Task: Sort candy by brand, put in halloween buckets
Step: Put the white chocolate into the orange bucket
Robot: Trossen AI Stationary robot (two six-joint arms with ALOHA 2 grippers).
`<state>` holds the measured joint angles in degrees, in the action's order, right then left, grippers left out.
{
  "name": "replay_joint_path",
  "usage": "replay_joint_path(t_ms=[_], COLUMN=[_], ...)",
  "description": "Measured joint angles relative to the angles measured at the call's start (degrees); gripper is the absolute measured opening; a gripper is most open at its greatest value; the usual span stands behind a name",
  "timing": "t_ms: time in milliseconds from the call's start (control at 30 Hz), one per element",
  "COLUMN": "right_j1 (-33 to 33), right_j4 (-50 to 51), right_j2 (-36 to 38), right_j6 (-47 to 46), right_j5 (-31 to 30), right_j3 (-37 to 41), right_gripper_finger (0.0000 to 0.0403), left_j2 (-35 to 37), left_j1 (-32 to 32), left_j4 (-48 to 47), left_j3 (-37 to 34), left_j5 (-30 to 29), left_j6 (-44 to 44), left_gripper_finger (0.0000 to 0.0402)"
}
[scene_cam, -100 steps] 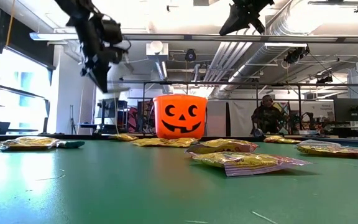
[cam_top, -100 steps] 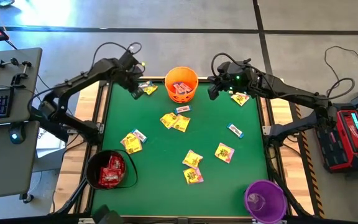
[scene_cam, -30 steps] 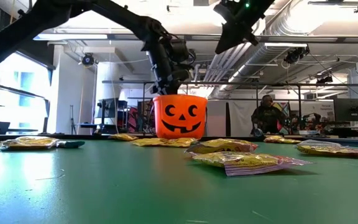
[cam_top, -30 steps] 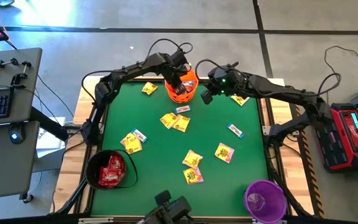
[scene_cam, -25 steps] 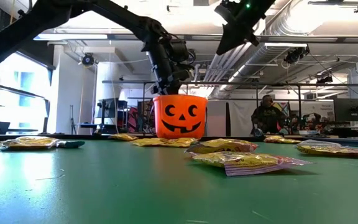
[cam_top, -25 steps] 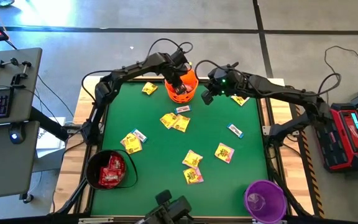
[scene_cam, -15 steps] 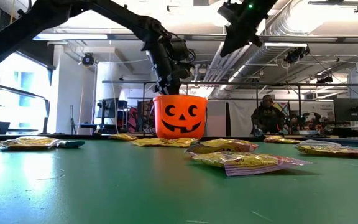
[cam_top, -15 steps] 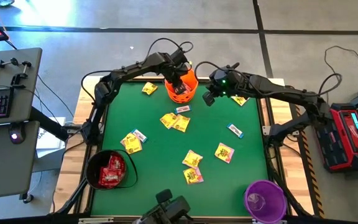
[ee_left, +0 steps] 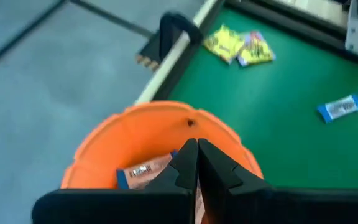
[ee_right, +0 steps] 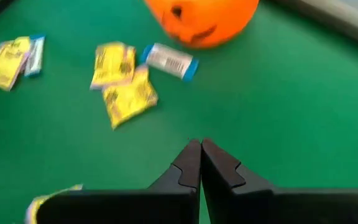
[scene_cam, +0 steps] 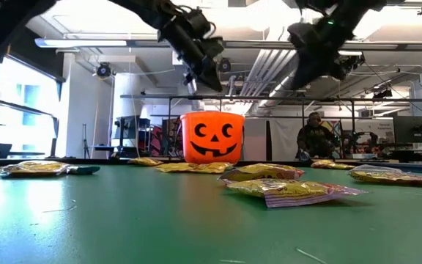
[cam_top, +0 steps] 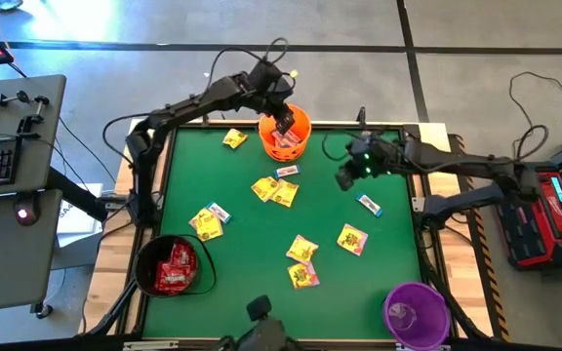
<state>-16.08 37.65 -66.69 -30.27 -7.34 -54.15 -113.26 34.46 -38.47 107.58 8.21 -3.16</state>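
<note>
Green counter (cam_top: 252, 244), seen from above, carries three buckets: orange bucket (cam_top: 285, 135) at the far edge, black bucket (cam_top: 173, 265) with red candy near the left front, purple bucket (cam_top: 417, 312) at the right front corner. Yellow candy (cam_top: 302, 250) and white-blue candy (cam_top: 370, 204) lie scattered between them. Left pincer (cam_top: 283, 122) hangs over the orange bucket. Right pincer (cam_top: 345, 179) hovers above bare green, right of the bucket.

Low view: both pincers hang above the counter; the orange bucket stands behind yellow packets.

Left wrist view: left pincer (ee_left: 197, 149) is closed, empty, over the orange bucket (ee_left: 104, 149), which holds a white-blue packet (ee_left: 143, 171).

Right wrist view: right pincer (ee_right: 200, 149) is closed, empty.
</note>
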Motion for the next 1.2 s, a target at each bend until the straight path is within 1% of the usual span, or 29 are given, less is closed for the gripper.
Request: replay_joint_path(t_ms=[167, 300, 400, 500, 600, 700, 800, 967, 1067, 1200], right_j1=[1.91, 1.99, 1.69, 0.34, -1.42, -2.90, -4.08, -5.69, -6.18, -6.44], right_j4=[0.39, 1.96, 3.97, 7.77, 10.27, 10.07, 8.72, 8.91, 9.21, 9.29], right_j2=[4.76, 5.27, 4.27, 2.97, 1.57, -0.10, -2.03, -6.09, -8.62, -11.17], right_j6=[-7.85, -13.15, -16.00, -17.57, -16.11, -11.65, -7.09, -2.18, 0.04, 1.84], right_j5=[3.35, 6.09, 6.24, 6.15, 6.06, 6.96, 9.15, 9.32, 9.31, 9.42], right_j3=[7.38, 12.23, 14.55, 15.32, 15.35, 15.35, 15.35, 15.35, 15.35, 15.35], right_gripper_finger=[0.0000, 0.0012, 0.0045, 0.0094, 0.0138, 0.0160, 0.0163, 0.0161, 0.0160, 0.0159], left_j2=[6.44, 12.72, 17.48, 21.93, 25.73, 29.09, 31.66, 34.82, 35.86, 36.24], left_j1=[-0.85, -1.47, -2.08, -2.80, -3.31, -3.91, -4.03, -4.15, -4.16, -4.26], left_j4=[10.31, 19.48, 23.78, 26.04, 26.61, 28.43, 32.34, 38.39, 39.26, 39.69], left_j3=[-9.16, -18.73, -25.13, -30.46, -35.10, -40.01, -45.83, -53.70, -56.48, -58.26], left_j5=[-0.63, -0.61, -0.53, -0.36, -0.27, -0.37, -0.38, -0.43, -0.44, -0.51], left_j6=[1.20, 2.84, 3.04, 3.13, 3.15, 3.11, 3.88, 8.61, 10.02, 11.06], left_gripper_finger=[0.0001, 0.0001, 0.0001, 0.0001, 0.0001, 0.0001, 0.0001, 0.0000, 0.0000, 0.0000])
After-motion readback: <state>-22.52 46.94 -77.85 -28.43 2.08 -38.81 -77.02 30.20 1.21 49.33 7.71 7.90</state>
